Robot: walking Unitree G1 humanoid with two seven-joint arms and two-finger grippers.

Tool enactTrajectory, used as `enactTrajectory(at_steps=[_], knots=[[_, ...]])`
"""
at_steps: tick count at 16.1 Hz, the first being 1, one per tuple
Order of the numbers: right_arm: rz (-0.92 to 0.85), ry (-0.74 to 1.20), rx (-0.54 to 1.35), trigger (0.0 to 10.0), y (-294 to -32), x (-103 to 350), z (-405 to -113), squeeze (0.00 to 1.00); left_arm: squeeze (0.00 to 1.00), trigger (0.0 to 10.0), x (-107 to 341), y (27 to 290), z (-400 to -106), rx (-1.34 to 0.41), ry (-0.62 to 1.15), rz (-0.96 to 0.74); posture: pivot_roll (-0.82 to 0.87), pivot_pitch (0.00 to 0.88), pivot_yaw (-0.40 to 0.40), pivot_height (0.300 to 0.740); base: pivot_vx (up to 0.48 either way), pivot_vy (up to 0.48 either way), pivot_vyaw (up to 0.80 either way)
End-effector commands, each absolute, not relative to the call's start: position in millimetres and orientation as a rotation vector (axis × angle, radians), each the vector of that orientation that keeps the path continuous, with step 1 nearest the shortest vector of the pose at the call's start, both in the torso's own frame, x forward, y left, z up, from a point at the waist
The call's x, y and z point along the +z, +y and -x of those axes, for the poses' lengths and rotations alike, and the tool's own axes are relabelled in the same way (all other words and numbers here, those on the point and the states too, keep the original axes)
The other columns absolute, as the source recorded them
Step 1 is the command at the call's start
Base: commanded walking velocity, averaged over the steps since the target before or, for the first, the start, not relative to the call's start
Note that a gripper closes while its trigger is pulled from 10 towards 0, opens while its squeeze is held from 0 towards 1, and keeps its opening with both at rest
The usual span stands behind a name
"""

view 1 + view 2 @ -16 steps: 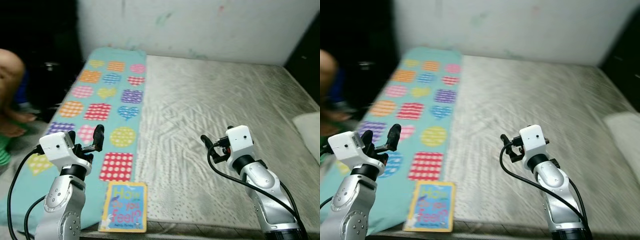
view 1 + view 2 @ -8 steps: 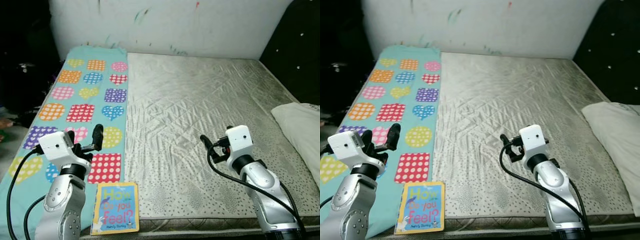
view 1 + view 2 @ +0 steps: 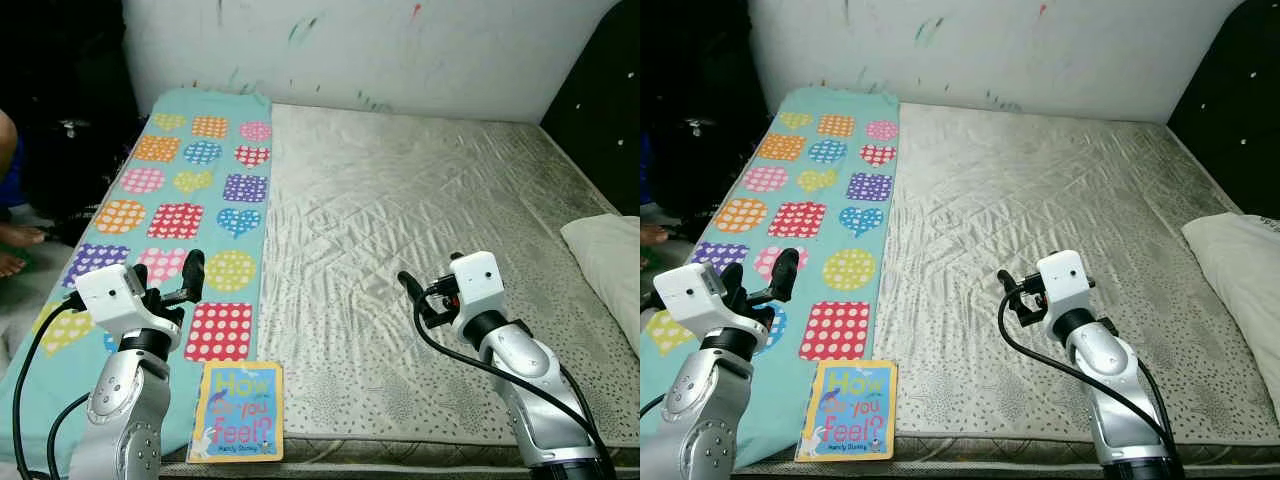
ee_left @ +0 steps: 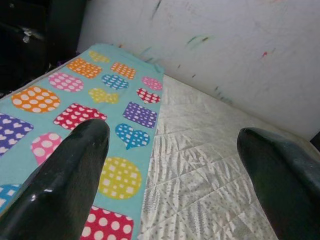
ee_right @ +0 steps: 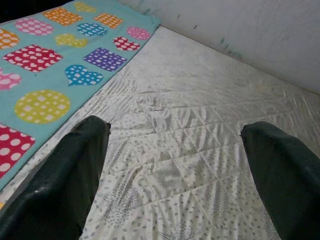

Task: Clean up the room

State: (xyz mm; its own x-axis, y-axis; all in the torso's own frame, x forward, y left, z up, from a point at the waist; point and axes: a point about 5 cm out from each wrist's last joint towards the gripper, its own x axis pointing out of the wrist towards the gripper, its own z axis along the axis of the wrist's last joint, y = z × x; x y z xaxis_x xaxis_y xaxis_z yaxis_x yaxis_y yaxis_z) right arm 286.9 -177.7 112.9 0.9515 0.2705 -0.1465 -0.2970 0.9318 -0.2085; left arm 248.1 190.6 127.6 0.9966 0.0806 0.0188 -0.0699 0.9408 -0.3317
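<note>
Both grippers hang spread and empty over the mattress point(image 3: 420, 200): left gripper point(image 3: 190, 275) above its patterned blanket point(image 3: 190, 190), right gripper point(image 3: 408, 287) mid-mattress. One book point(image 3: 238, 411) lies at the mattress's near edge; lower the left fingers squarely astride its spine.

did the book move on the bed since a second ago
No. The book lies at the mattress's front edge, just below the red dotted square of the patterned blanket, as it did before. Its shift in the picture comes from the camera moving.
</note>
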Motion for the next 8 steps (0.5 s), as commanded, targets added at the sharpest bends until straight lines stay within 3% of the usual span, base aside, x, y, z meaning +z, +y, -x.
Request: enactTrajectory(at_steps=[1, 3, 8], knots=[[0.243, 0.113, 0.293, 10.0, -181.0, 116.0, -285.7, 0.0, 0.0, 10.0, 126.1, 188.7, -247.3, 0.075, -0.019, 0.343, -0.09, 0.049, -0.071, 0.74, 0.0, 0.0, 0.0], [0.243, 0.119, 0.305, 10.0, -180.0, 114.3, -284.3, 0.0, 0.0, 10.0, 125.8, 188.5, -246.8, 0.075, -0.017, 0.348, -0.08, 0.049, -0.073, 0.74, 0.0, 0.0, 0.0], [0.241, 0.119, 0.319, 10.0, -177.6, 114.4, -283.1, 0.0, 0.0, 10.0, 125.8, 188.6, -246.9, 0.072, -0.014, 0.351, -0.09, 0.053, -0.073, 0.694, 0.0, 0.0, 0.0]])
